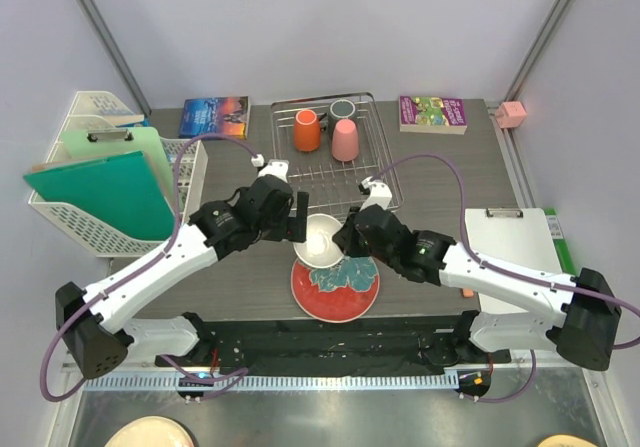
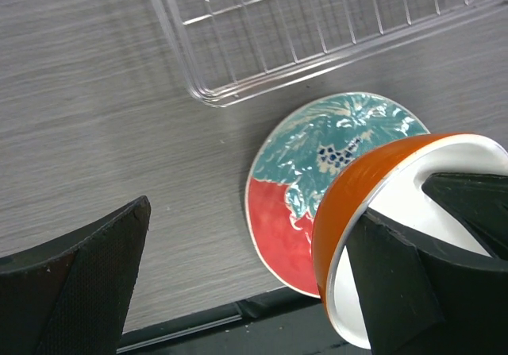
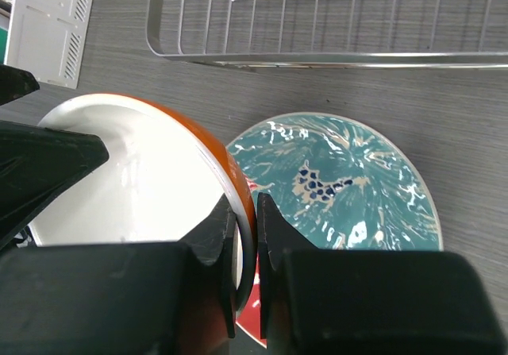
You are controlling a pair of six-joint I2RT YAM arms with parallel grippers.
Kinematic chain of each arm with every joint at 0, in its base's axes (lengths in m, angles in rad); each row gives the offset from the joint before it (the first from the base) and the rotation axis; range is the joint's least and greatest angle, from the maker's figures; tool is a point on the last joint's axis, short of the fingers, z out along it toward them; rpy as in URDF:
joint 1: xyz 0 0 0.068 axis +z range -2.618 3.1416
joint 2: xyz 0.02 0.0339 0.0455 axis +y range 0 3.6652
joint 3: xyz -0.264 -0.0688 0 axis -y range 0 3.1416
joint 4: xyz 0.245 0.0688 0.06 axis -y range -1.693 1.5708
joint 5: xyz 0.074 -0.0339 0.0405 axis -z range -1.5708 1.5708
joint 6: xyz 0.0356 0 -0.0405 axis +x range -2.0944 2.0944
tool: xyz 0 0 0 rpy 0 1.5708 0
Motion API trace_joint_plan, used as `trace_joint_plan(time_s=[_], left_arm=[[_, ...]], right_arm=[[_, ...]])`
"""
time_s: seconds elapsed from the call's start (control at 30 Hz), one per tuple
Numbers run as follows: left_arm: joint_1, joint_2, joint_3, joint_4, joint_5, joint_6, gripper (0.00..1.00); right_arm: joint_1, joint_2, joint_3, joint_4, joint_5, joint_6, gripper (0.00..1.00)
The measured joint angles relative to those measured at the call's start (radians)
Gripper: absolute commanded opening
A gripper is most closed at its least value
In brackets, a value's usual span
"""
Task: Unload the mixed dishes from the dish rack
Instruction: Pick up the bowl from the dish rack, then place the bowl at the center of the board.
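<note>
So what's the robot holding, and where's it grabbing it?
The right gripper pinches the orange-and-white bowl by its rim, one finger inside, one outside. The left gripper is open.

From above, I find the bowl [image 1: 322,239] covering the far rim of the plate [image 1: 335,297]. In my left wrist view the bowl runs past the right and bottom edges, the dish rack [image 2: 317,63] past the top. Lettering on the blue book [image 1: 214,117] and purple book [image 1: 432,113] is too small to read.
</note>
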Motion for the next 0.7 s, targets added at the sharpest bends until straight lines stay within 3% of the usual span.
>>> trace_joint_plan(time_s=[0.3,0.43,0.7], left_arm=[[0.015,-0.04,-0.053,0.092,0.183,0.019,1.0],[0.045,-0.103,-0.096,0.134,0.294,0.043,1.0],[0.102,-0.294,-0.098,0.283,0.5,0.077,1.0]], right_arm=[[0.006,-0.088,-0.018,-0.088,0.008,0.001,0.01],[0.016,-0.103,-0.018,-0.107,-0.003,-0.004,0.01],[0.02,-0.09,-0.041,-0.317,-0.013,-0.046,0.01]])
